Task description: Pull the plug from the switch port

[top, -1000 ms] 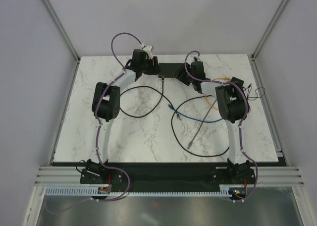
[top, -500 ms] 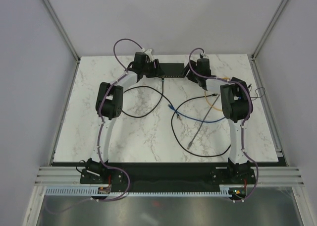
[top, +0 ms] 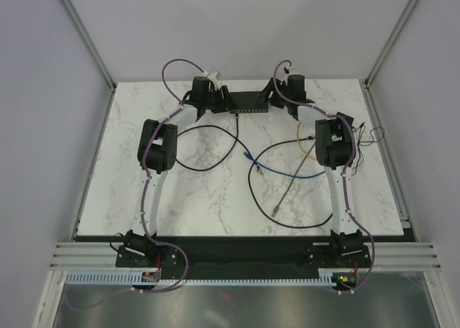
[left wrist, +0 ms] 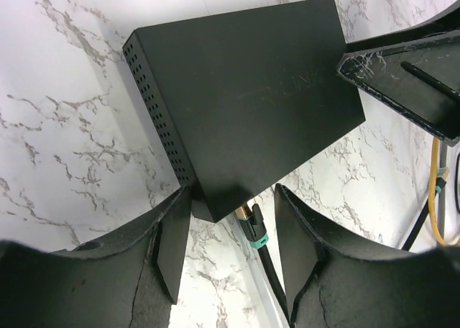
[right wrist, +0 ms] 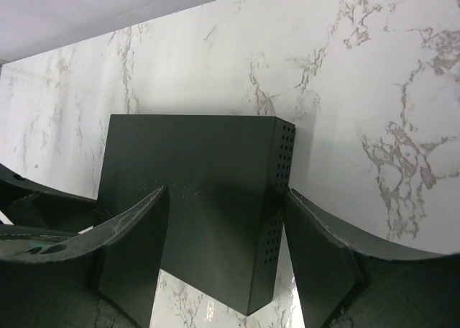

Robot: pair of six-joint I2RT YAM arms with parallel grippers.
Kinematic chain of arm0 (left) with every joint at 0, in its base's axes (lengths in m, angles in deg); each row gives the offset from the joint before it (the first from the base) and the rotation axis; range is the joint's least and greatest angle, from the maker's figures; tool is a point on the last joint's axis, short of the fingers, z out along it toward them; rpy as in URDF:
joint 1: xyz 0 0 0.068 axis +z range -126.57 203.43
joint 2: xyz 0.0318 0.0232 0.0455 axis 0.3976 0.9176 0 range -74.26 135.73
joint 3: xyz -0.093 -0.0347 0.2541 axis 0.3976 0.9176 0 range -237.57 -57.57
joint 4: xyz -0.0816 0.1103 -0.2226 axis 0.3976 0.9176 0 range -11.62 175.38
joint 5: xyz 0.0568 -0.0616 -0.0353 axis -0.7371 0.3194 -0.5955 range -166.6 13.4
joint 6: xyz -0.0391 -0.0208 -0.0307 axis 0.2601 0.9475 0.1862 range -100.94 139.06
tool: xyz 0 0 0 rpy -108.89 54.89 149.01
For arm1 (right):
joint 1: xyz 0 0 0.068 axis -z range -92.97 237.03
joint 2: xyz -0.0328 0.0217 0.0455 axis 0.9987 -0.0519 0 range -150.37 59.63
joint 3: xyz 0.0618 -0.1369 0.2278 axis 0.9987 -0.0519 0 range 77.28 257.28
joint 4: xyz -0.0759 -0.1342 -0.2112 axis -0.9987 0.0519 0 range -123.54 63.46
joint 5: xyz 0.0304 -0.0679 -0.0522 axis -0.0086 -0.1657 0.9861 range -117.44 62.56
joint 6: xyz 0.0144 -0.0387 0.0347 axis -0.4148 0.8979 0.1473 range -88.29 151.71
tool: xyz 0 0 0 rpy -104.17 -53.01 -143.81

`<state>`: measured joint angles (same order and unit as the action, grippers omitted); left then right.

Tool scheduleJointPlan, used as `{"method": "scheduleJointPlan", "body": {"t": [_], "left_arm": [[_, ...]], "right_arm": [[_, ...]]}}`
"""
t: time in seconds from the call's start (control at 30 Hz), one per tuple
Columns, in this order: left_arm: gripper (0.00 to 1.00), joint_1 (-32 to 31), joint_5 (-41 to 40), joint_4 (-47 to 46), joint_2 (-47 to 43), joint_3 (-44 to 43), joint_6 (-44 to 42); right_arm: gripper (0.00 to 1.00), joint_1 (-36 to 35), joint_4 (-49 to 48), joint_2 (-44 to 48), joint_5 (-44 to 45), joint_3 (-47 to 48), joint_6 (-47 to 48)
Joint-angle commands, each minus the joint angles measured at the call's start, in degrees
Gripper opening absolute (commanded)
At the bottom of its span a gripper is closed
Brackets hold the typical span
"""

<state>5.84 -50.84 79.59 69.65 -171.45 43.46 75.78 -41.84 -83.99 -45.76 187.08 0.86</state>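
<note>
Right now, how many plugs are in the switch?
1: a green-collared plug in the switch, near its corner, inside the left tool. The other sockets look empty.

place: robot lab test cell | evidence: grey enclosure walls (top: 43, 126), aluminium frame rails (top: 79, 256), marble-patterned table (top: 194, 191)

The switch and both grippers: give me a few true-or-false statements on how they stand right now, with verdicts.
1. The plug sits in a port of the switch. True.
2. The left gripper is shut on the plug. False: its jaws stand open, one finger on each side of the plug, neither touching it.
3. The right gripper is open at the switch's perforated end. True.
4. The switch lies by the arm bases. False: it lies at the far side of the table.
</note>
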Motion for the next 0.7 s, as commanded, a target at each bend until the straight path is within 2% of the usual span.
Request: {"method": "scheduleJointPlan", "body": {"t": [0.0, 0.13, 0.27, 0.33, 0.37, 0.43, 0.53, 0.67], "left_arm": [[0.57, -0.43, 5.70, -4.29, -0.92, 0.86, 4.33], [0.51, -1.75, 8.35, -7.19, -1.44, 4.36, 8.37], [0.50, -2.28, 3.35, -15.07, -7.67, 16.46, 11.36], [0.50, -2.19, 2.37, -15.19, -9.17, 18.25, 10.15], [0.49, -2.19, -0.24, -14.14, -9.88, 19.13, 9.01], [0.50, -2.10, -3.07, -12.46, -13.30, 20.71, 6.03], [0.52, -2.10, -6.68, -11.15, -16.65, 22.13, 2.07], [0.54, -2.19, -8.97, -8.16, -16.74, 19.23, -1.11]], "right_arm": [[0.71, -0.36, -2.95, -2.81, -9.70, 4.28, -2.10], [0.71, -0.88, -5.68, -2.37, -10.24, 3.58, -3.69], [0.72, -0.80, -6.64, -4.66, -13.83, 8.40, -8.60], [0.72, -0.71, -6.30, -4.40, -14.28, 8.50, -9.58], [0.72, -0.62, -2.55, -3.61, -13.15, 7.98, -6.88], [0.73, -0.88, 2.47, 1.91, -3.95, 5.53, -2.22], [0.76, -1.76, 5.30, 12.02, 6.94, -5.61, 4.82], [0.77, -1.85, 7.32, 18.80, 9.54, -11.88, 5.98]]}}
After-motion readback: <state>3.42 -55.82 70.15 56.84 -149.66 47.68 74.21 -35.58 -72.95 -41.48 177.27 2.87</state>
